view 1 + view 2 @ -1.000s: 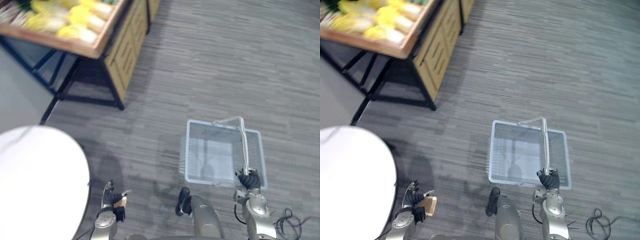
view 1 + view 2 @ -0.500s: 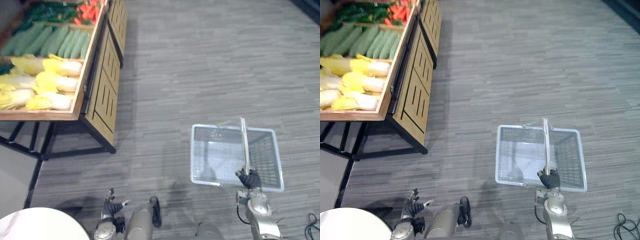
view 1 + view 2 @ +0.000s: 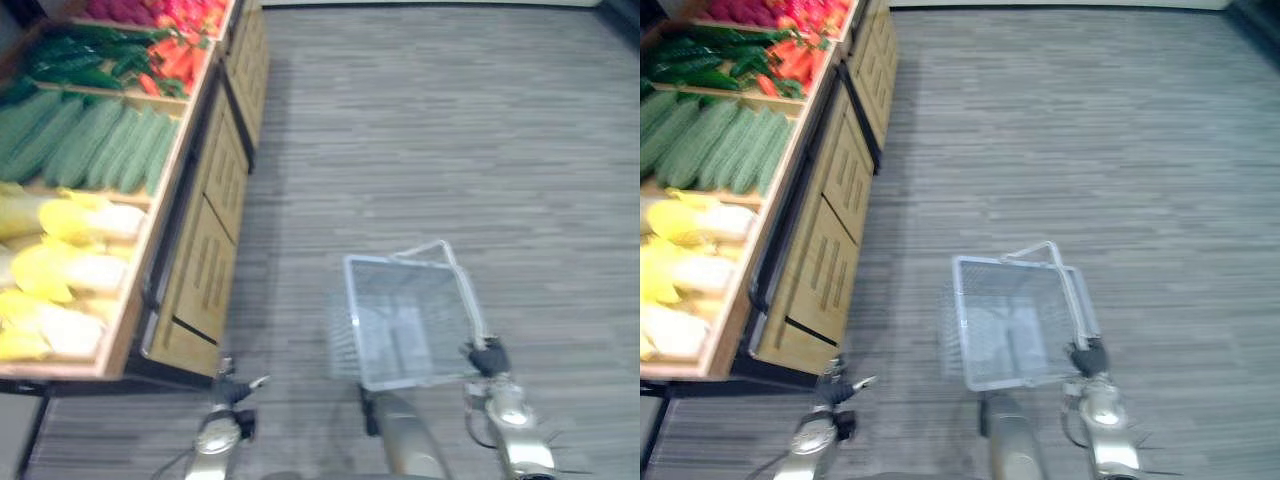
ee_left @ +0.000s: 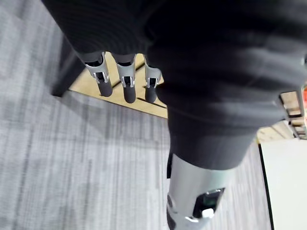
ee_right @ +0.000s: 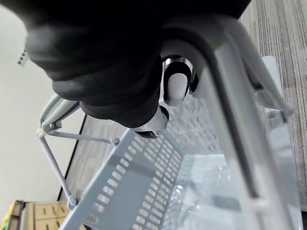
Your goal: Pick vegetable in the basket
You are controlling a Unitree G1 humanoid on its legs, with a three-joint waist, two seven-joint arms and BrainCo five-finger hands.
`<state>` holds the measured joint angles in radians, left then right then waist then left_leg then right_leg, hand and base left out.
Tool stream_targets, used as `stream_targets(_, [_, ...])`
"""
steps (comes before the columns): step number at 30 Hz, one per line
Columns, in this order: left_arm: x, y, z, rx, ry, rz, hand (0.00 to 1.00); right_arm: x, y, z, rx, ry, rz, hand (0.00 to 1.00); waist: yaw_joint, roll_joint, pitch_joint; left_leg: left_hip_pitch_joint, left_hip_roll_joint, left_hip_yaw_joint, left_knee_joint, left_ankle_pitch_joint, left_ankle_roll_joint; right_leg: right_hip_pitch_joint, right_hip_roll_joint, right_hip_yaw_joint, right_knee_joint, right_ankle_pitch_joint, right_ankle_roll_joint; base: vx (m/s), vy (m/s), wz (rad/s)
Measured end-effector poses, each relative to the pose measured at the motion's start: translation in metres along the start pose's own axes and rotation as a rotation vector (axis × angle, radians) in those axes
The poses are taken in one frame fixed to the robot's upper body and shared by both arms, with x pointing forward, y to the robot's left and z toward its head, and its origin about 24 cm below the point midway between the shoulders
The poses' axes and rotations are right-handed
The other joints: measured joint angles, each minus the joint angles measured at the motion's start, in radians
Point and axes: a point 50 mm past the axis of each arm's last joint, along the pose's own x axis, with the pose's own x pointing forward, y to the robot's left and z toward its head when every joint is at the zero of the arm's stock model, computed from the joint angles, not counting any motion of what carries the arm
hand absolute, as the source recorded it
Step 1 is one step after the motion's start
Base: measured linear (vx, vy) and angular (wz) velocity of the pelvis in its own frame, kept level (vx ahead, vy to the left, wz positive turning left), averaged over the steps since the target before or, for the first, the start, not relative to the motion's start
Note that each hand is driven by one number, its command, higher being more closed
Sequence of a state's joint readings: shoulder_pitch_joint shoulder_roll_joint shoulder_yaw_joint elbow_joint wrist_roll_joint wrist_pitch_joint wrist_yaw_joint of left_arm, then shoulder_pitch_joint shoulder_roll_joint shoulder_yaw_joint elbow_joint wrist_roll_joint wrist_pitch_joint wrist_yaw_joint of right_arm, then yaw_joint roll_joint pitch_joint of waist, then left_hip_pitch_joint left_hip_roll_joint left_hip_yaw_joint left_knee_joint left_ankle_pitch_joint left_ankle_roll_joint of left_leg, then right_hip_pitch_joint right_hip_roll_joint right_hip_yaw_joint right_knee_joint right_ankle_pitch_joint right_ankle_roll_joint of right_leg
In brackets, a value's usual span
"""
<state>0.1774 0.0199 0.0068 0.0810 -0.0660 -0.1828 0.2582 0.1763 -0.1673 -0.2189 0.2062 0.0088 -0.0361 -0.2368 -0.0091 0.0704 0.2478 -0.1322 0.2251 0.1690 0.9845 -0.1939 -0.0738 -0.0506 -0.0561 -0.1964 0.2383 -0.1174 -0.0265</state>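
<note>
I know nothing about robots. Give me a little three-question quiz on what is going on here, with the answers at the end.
1. True or false: the basket already has a vegetable in it.
2. Which hand grips the basket's handle? A) left hand B) right hand C) both
3. Fill in: the vegetable stand is on the robot's ___ side.
Key: 1 false, it looks empty. 2 B; the left hand hangs open and holds nothing. 3 left.
</note>
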Motion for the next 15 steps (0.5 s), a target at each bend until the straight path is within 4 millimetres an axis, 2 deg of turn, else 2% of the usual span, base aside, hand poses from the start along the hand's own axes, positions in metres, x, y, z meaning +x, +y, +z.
stream_targets(1, [0.001,0.000,0.006,-0.005,-0.027,0.010,0.00,0.003,-0.004,0.003,0.024,-0.010,-0.020,1.00,0.001,0.000,0.000,-0.063,-0.001,0.057,-0.064,-0.048,0.010,0.037,-0.017,-0.031,-0.025,-0.001,0.015,0.45,-0.001,0.70])
stream_targets(2, [0.002,0.000,0.010,-0.003,-0.045,0.016,0.00,0.004,-0.009,0.003,0.031,-0.010,-0.040,1.00,0.001,0.001,0.000,-0.088,-0.006,0.106,-0.148,-0.058,0.018,0.070,-0.027,-0.055,-0.037,-0.009,0.031,0.38,0.036,0.64])
stream_targets(3, [0.003,-0.002,0.014,-0.002,-0.063,0.020,0.00,0.005,-0.011,0.003,0.031,-0.010,-0.048,1.00,0.003,0.001,-0.001,-0.103,-0.016,0.142,-0.215,-0.058,0.018,0.091,-0.036,-0.073,-0.042,-0.019,0.043,0.40,0.078,0.73])
stream_targets(4, [0.002,-0.003,0.018,0.005,-0.084,0.030,0.00,0.005,-0.019,0.001,0.027,-0.006,-0.073,1.00,0.004,0.004,-0.002,-0.112,-0.036,0.219,-0.365,-0.034,0.012,0.135,-0.052,-0.109,-0.046,-0.043,0.069,0.43,0.113,0.92])
stream_targets(5, [0.000,-0.003,0.023,0.009,-0.108,0.044,0.00,0.002,-0.028,-0.004,0.012,0.005,-0.098,1.00,0.002,0.021,-0.015,-0.114,-0.051,0.333,-0.493,0.069,0.108,0.172,-0.051,-0.144,-0.040,-0.079,0.103,0.44,0.131,1.05])
stream_targets(6, [0.000,-0.002,0.026,0.020,-0.125,0.049,0.00,0.000,-0.030,-0.010,0.011,0.028,-0.105,1.00,0.000,0.013,-0.029,-0.089,-0.062,0.376,-0.513,0.056,0.144,0.186,-0.062,-0.162,-0.030,-0.102,0.117,0.45,0.122,1.26])
stream_targets(7, [-0.001,-0.002,0.034,0.025,-0.158,0.065,0.00,-0.002,-0.033,-0.020,0.002,0.067,-0.113,1.00,-0.003,-0.010,-0.048,-0.070,-0.109,0.391,-0.563,0.038,0.175,0.191,-0.091,-0.188,-0.015,-0.118,0.130,0.54,0.178,1.17])
stream_targets(8, [-0.003,-0.001,0.042,0.040,-0.200,0.074,0.00,-0.003,-0.033,-0.025,0.001,0.089,-0.117,1.00,0.001,-0.016,-0.050,-0.062,-0.140,0.373,-0.593,0.006,0.217,0.204,-0.105,-0.189,-0.012,-0.126,0.137,0.45,0.145,1.09])
stream_targets(9, [-0.003,0.000,0.045,0.049,-0.215,0.078,0.00,-0.002,-0.032,-0.026,0.003,0.098,-0.115,1.00,0.002,-0.023,-0.051,-0.061,-0.158,0.361,-0.597,0.001,0.224,0.208,-0.116,-0.189,-0.002,-0.134,0.139,0.42,0.141,0.83])
stream_targets(10, [-0.004,0.001,0.048,0.071,-0.232,0.091,0.00,-0.001,-0.030,-0.031,0.002,0.119,-0.112,1.00,0.006,-0.034,-0.047,-0.049,-0.184,0.347,-0.607,-0.003,0.229,0.210,-0.134,-0.190,0.043,-0.145,0.158,0.32,0.060,0.87])
stream_targets(12, [-0.007,0.005,0.049,0.147,-0.251,0.124,0.00,-0.005,-0.028,-0.046,-0.010,0.189,-0.102,1.00,0.003,-0.038,-0.046,0.030,-0.240,0.275,-0.651,-0.032,0.219,0.179,-0.194,-0.188,0.307,-0.140,0.156,0.47,0.061,1.20])
stream_targets(13, [-0.007,0.005,0.050,0.197,-0.270,0.133,0.00,-0.011,-0.027,-0.056,-0.012,0.228,-0.098,1.00,-0.011,-0.043,-0.045,0.072,-0.263,0.206,-0.670,-0.044,0.217,0.122,-0.221,-0.150,0.507,-0.133,0.127,0.38,-0.020,1.28])
stream_targets(14, [-0.007,0.006,0.051,0.214,-0.277,0.138,0.00,-0.013,-0.025,-0.060,-0.015,0.244,-0.092,1.00,-0.020,-0.043,-0.046,0.086,-0.265,0.180,-0.670,-0.050,0.217,0.088,-0.217,-0.112,0.576,-0.153,0.109,0.36,-0.099,1.53])
stream_targets(15, [-0.008,0.008,0.053,0.240,-0.291,0.159,0.00,-0.016,-0.020,-0.062,-0.016,0.256,-0.067,1.00,-0.031,-0.042,-0.046,0.107,-0.263,0.125,-0.673,-0.052,0.217,0.004,-0.179,-0.022,0.645,-0.192,0.106,0.34,-0.141,1.10])
